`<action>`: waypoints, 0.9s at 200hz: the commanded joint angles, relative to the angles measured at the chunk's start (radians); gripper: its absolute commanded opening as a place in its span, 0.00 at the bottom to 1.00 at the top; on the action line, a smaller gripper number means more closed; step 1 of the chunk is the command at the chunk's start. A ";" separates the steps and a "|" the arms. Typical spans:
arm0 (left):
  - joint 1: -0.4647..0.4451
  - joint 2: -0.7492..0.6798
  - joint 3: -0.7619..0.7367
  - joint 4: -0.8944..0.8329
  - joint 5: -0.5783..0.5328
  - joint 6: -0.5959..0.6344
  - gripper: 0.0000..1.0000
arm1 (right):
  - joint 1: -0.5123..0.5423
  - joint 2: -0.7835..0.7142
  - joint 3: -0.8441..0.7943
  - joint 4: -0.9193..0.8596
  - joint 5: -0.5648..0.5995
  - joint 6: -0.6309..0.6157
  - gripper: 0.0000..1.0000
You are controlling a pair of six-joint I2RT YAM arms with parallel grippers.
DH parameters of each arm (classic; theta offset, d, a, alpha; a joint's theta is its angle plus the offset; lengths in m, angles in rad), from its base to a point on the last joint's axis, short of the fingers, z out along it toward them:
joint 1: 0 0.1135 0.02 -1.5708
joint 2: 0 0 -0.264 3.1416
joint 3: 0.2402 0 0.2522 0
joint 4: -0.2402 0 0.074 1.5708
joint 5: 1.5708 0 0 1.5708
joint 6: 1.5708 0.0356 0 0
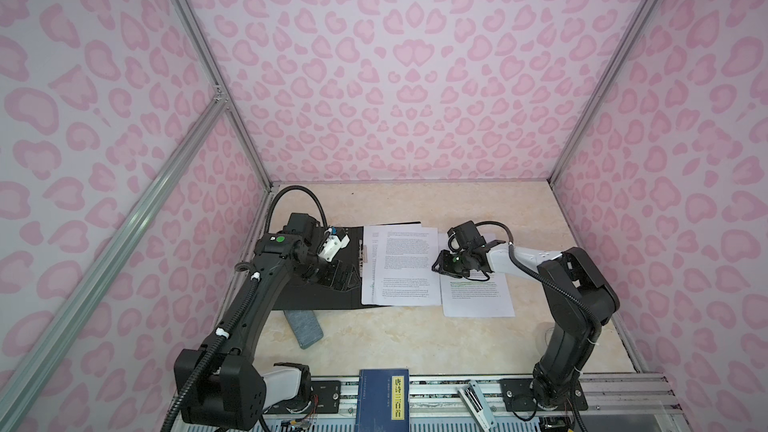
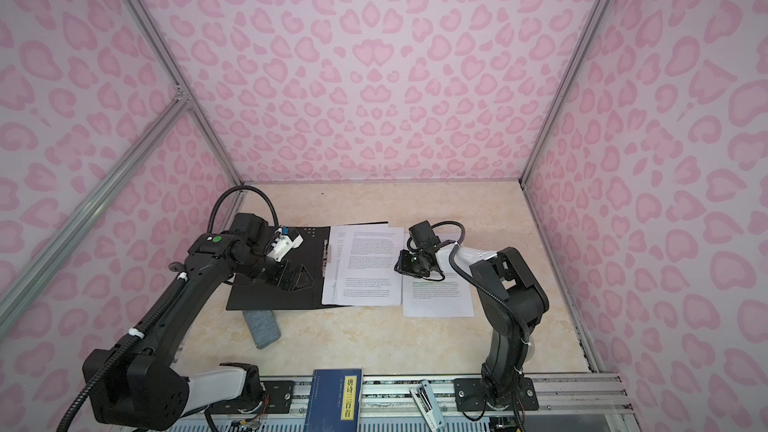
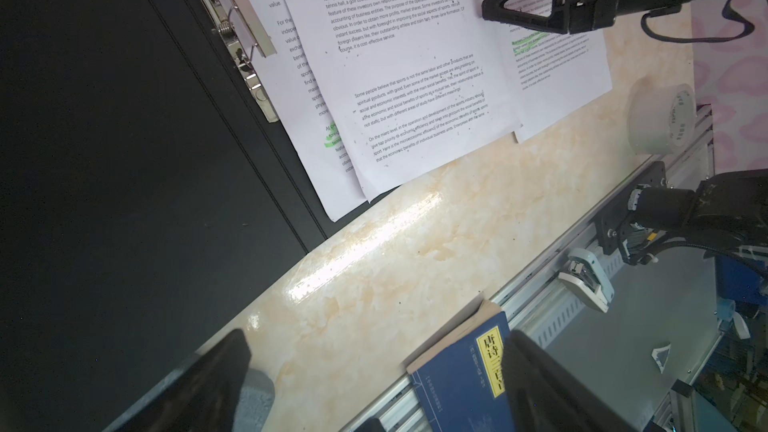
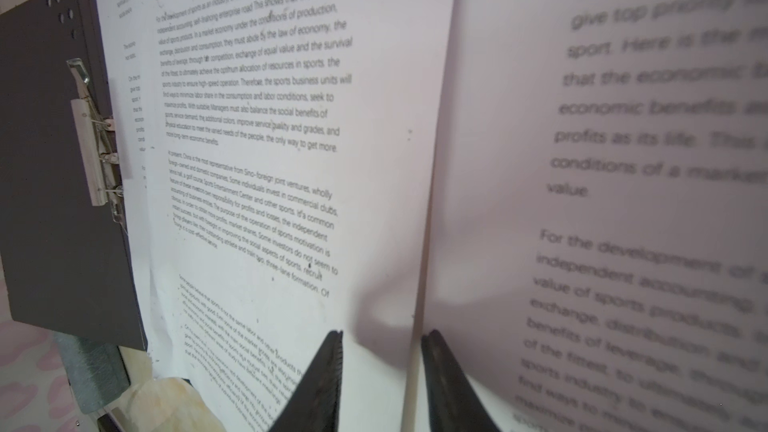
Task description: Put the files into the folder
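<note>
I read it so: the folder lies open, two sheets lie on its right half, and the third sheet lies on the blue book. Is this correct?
Not quite. The third sheet lies on the table, right of the folder, not on the book, as both top views show. The folder is open, with two sheets on its right half.

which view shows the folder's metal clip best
The right wrist view: the whole metal clip shows close and sharp. The left wrist view cuts off one end; both top views show only a thin sliver.

Robot test booth: pink-patterned walls [image 1: 415, 76], aluminium framing [image 1: 124, 234], marbled tabletop [image 1: 415, 338].
</note>
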State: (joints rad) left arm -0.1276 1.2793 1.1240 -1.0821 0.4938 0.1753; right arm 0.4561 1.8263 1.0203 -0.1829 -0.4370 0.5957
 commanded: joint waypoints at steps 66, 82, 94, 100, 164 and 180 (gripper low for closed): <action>0.000 0.008 0.000 -0.019 0.019 -0.003 0.97 | -0.001 0.044 0.065 -0.025 -0.045 -0.053 0.22; 0.000 0.008 0.002 -0.021 0.017 -0.001 0.98 | 0.000 0.047 0.076 -0.029 -0.049 -0.056 0.21; 0.000 0.007 0.001 -0.021 0.017 -0.001 0.98 | -0.003 0.049 0.083 -0.029 -0.054 -0.056 0.20; 0.000 0.006 0.000 -0.021 0.017 -0.002 0.98 | -0.001 0.051 0.087 -0.030 -0.057 -0.058 0.20; 0.000 0.011 0.002 -0.024 0.015 0.000 0.98 | 0.000 0.085 0.138 -0.062 -0.083 -0.083 0.17; 0.000 0.012 0.004 -0.024 0.015 0.001 0.98 | 0.002 0.090 0.150 -0.068 -0.092 -0.088 0.17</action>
State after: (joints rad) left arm -0.1276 1.2892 1.1240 -1.0840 0.4980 0.1749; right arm 0.4561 1.9030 1.1564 -0.2314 -0.5068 0.5297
